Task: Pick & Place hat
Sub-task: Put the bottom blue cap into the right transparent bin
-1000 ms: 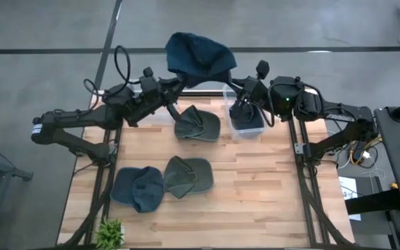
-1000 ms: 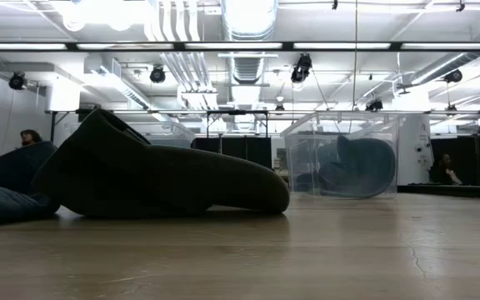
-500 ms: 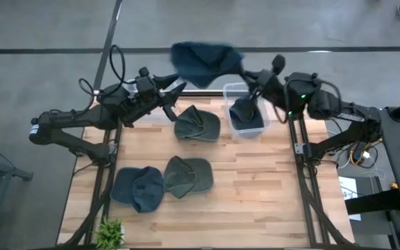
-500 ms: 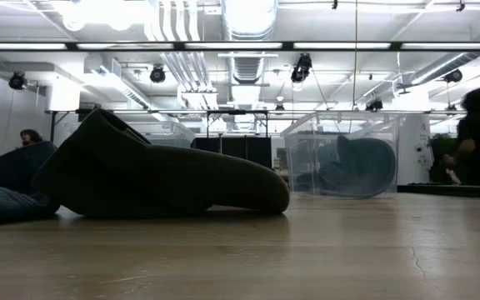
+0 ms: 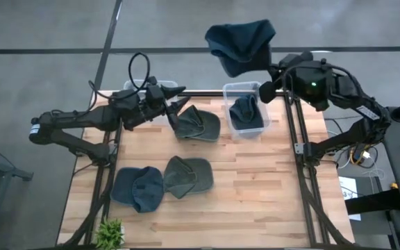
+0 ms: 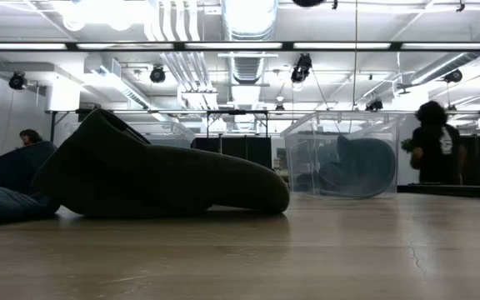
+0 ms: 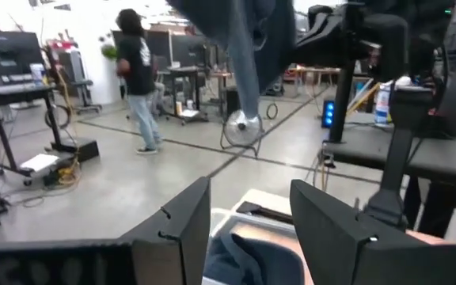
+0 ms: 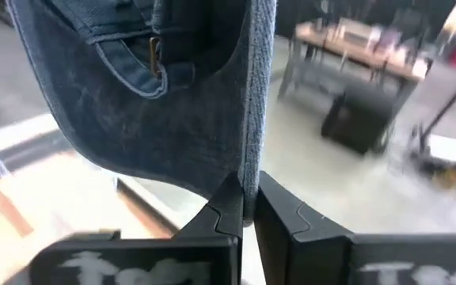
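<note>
Right pincer point(image 8: 244, 207) is clamped on the edge of a blue denim hat point(image 5: 240, 44), which hangs in the air beyond the far edge of the counter point(image 5: 255, 201), just past the clear bin point(image 5: 244, 114). The bin sits at the counter's far edge and holds another dark hat point(image 5: 244, 111). Left pincer point(image 7: 248, 222) stands apart, holding nothing, high over the counter beside a dark green hat point(image 5: 197, 123) left of the bin. Two more hats lie nearer the front: a blue one point(image 5: 137, 188) and a green one point(image 5: 187, 176) touching it. A person point(image 6: 432, 143) stands in the room behind the bin.
</note>
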`<state>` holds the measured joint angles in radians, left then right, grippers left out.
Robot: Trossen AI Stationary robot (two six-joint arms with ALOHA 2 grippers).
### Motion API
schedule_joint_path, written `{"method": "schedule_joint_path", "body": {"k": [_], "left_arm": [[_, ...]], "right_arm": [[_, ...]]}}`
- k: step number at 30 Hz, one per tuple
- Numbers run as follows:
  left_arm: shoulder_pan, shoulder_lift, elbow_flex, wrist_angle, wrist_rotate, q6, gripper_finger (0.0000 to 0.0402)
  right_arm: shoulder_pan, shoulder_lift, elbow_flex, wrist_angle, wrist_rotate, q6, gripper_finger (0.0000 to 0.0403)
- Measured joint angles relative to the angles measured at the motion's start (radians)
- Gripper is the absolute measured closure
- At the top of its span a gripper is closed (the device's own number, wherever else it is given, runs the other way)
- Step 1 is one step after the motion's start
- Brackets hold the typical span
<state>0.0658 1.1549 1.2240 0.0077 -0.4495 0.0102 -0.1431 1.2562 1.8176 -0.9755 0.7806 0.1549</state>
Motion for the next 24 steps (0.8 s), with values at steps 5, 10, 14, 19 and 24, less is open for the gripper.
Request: {"method": "schedule_joint_path", "body": {"k": [5,10,14,19,24], "left_arm": [[-0.003,0.0,-0.012,-0.031,0.005,-0.025,0.0234],[-0.004,0.0,-0.035,-0.025,0.007,-0.041,0.0234],[-0.004,0.0,-0.036,-0.019,0.007,-0.041,0.0234],[-0.005,0.0,-0.036,-0.019,0.008,-0.049,0.0234],[-0.005,0.0,-0.053,-0.025,0.008,-0.062,0.0234]], "right_arm": [[-0.075,0.009,0.0,-0.159,-0.079,0.148,0.0392],[-0.173,0.019,-0.048,-0.254,-0.218,0.233,0.0392],[-0.252,0.021,-0.105,-0.255,-0.391,0.246,0.0391],[-0.324,0.022,-0.214,-0.256,-0.397,0.311,0.0391],[-0.399,0.025,-0.319,-0.251,-0.466,0.362,0.039]]}}
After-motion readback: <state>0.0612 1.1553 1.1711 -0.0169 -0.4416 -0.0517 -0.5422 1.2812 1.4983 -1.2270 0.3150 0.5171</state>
